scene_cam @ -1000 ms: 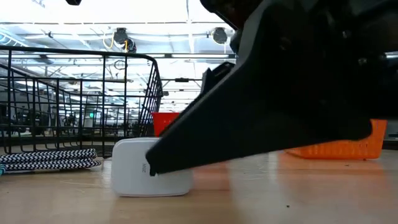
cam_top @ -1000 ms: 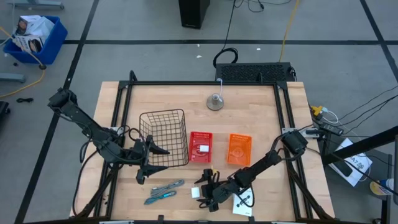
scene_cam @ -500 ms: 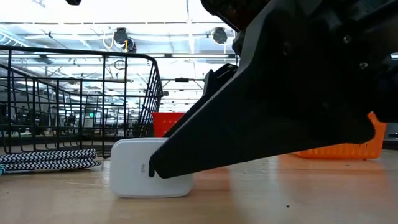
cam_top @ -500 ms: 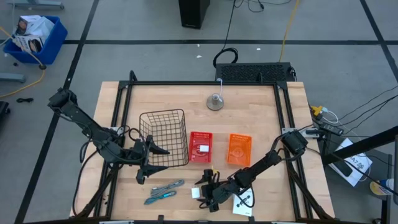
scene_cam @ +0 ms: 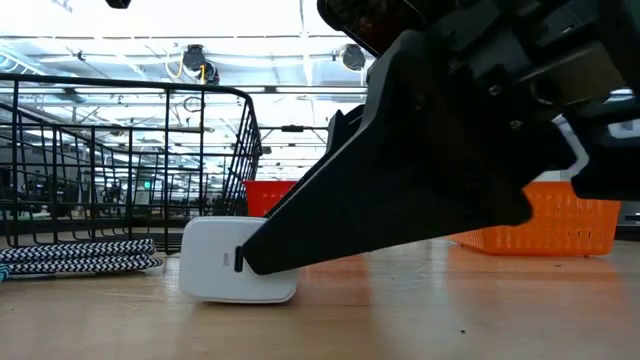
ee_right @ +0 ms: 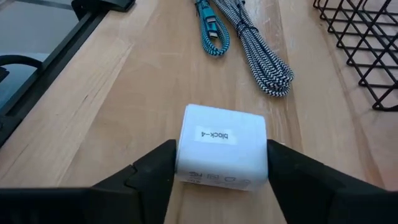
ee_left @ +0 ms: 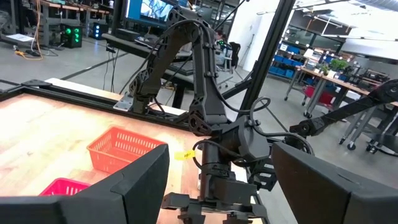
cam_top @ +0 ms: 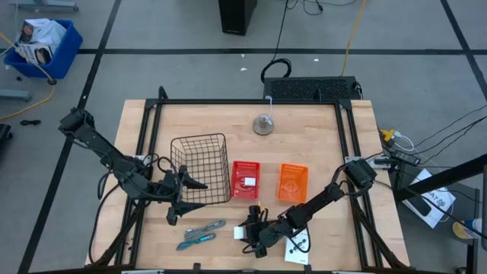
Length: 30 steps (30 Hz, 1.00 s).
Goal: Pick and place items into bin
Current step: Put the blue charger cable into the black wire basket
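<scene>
You are looking at a job barely begun: the wire basket (cam_top: 201, 169) is showing nothing inside it from above, and all four items are lying on the wood. The white block (ee_right: 221, 147) is sitting near the table's front edge, and your right gripper (ee_right: 219, 163) is closing on it, its fingers touching the block's two sides (whether the squeeze is firm enough to lift, I cannot tell). In the low view the block (scene_cam: 238, 272) is resting on the table, one end seeming slightly raised. Two braided cables, one blue and one grey, are lying just beside it, toward the left arm, and the white packet with black marks (cam_top: 297, 252) is sitting on the other side, partly under the right arm. Your left gripper (cam_top: 185, 195) is waiting beside the basket with its jaws spread wide, holding nothing.

The surface is a pale wooden tabletop (cam_top: 312, 129) in a black frame, also carrying a red tray (cam_top: 245, 180), an orange tray (cam_top: 293, 183) and a small metal bell (cam_top: 263, 124). Beyond it you are seeing a workshop with grey floor, benches and monitors.
</scene>
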### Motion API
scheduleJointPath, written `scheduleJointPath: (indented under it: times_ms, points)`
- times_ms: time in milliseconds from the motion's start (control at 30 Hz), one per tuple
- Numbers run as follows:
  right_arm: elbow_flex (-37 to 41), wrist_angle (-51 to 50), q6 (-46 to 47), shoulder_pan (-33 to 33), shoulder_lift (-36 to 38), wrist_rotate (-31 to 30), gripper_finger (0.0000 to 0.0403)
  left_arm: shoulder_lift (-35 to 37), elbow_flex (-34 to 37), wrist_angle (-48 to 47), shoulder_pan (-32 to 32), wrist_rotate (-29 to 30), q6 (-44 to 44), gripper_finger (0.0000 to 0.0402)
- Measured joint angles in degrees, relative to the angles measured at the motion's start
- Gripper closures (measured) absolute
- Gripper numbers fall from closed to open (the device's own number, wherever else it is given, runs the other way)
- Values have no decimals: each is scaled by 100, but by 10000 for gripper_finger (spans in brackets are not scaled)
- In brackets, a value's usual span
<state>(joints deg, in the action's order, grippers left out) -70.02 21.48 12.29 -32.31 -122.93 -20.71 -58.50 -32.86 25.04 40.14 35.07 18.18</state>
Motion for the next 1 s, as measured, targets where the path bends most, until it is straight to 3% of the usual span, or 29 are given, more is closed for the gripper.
scheduleJointPath:
  times_ms: [100, 500, 1000]
  points:
    - [0, 2, -36, 2, 0, -2, 200, 0, 0, 1, 0, 2, 0, 110]
    - [6, 228, -291, 0, 8, 6, 192, 0, 0, -1, 0, 9, -29, 110]
    - [7, -139, -598, -9, 675, -70, 198, 0, 0, -62, 0, 7, -3, 110]
